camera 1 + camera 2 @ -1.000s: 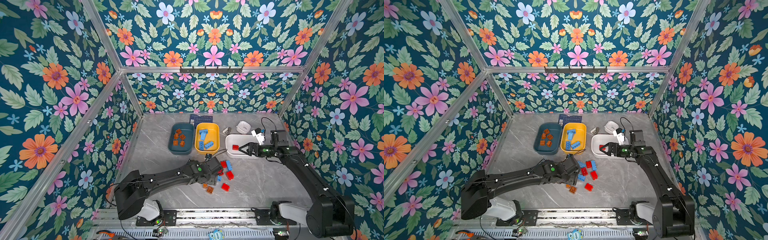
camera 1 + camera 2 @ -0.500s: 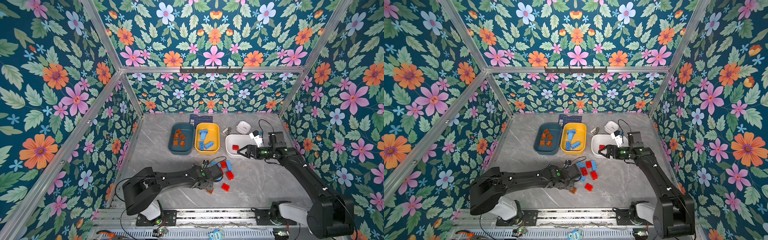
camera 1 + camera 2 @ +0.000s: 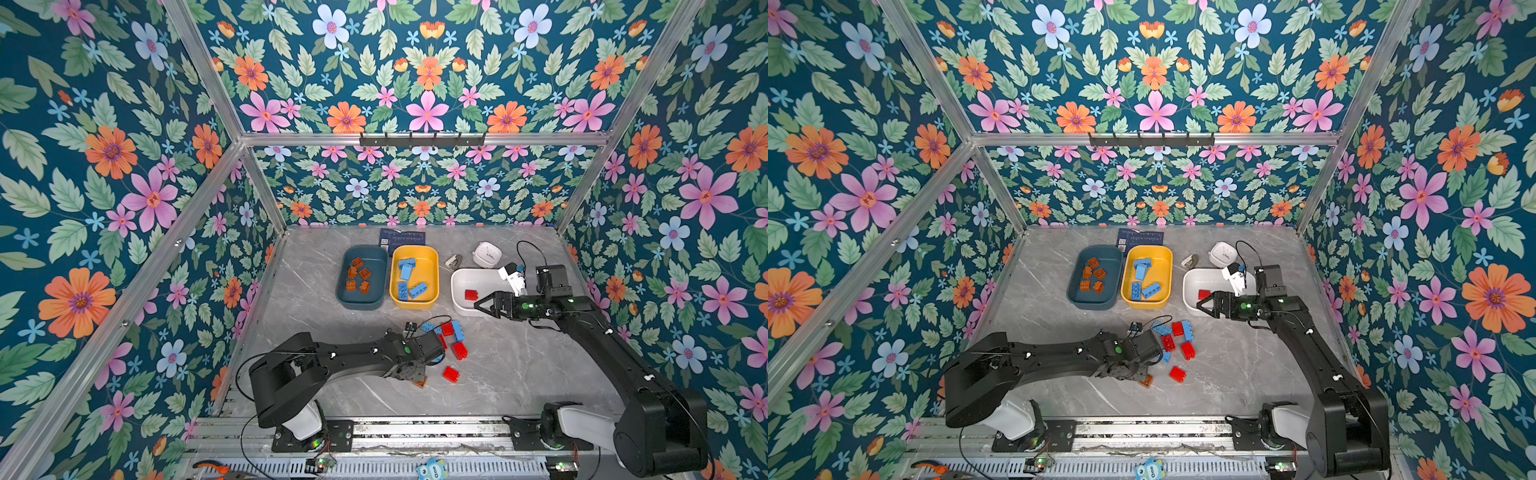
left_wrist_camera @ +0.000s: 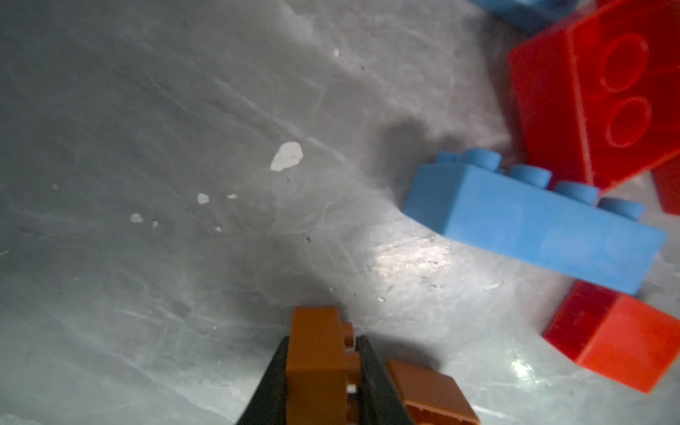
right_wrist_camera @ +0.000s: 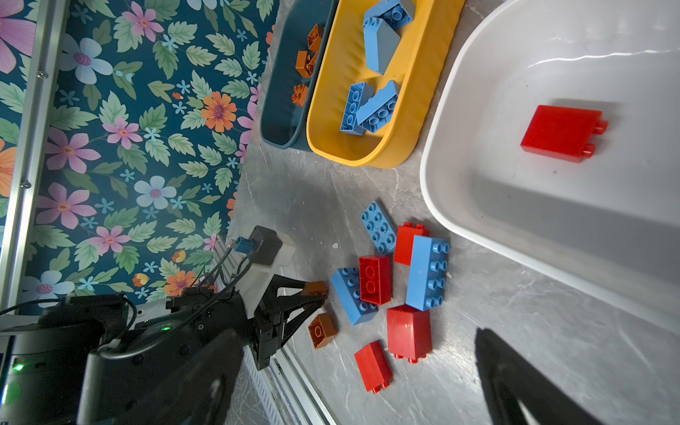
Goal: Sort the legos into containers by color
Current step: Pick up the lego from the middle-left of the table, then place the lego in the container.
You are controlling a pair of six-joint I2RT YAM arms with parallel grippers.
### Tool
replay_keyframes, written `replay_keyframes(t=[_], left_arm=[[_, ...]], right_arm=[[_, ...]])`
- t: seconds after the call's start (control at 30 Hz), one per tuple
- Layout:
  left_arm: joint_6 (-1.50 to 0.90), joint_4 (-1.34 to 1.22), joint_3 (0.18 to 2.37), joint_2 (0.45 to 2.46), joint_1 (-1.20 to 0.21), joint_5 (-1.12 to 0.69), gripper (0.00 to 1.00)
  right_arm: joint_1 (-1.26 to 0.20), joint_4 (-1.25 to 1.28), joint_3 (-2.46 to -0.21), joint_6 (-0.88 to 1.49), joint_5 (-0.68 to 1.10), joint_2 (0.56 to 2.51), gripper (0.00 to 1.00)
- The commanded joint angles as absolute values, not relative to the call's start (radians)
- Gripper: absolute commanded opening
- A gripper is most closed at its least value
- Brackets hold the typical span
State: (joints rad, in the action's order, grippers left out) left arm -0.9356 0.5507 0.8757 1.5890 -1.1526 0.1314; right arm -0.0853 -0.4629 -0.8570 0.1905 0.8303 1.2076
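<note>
Looking down in both top views, three shallow plastic tubs stand in a row at the back of the grey marbled tabletop [image 3: 316, 291]. The dark teal tub [image 3: 376, 259] holds brown-orange bricks, the yellow tub [image 3: 428, 266] holds light blue ones, and the white tub [image 3: 482, 282] has a single bright red brick [image 3: 471, 294]. Loose red and blue bricks [image 3: 457, 332] lie clustered in front of them. The left gripper [image 3: 415, 376] sits low at the cluster's near edge. The right gripper [image 3: 478, 305] hangs at the white tub's front rim, jaws apart and empty.

In the left wrist view, the black fingers [image 4: 270, 393] are pinched on a small brown-orange studded plastic brick [image 4: 316, 360] that is turned on edge. A second brown-orange brick [image 4: 430, 397] lies just beside it, and a long light blue brick [image 4: 533, 220] lies beyond.

In the right wrist view, that clamped brick sits at the fingertips, close to the tabletop beside the cluster.
</note>
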Motion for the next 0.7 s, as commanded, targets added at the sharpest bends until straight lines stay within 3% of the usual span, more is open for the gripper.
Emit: replay_keyframes(t=[0.0, 0.27, 0.67], left_arm=[[-0.921, 0.57, 0.893, 1.573, -1.148, 0.144, 0.26], [-0.791, 0.701, 1.037, 1.526, -1.074, 0.214, 0.24], [-0.342, 0.743, 1.37, 1.612, -0.653, 0.264, 0.25]], right_arm=[[-0.086, -0.466, -0.861, 0.179, 0.824, 1.198, 0.99], [-0.086, -0.448, -0.88, 0.192, 0.837, 1.197, 0.99], [-0.086, -0.351, -0.854, 0.259, 0.892, 1.205, 0.99]])
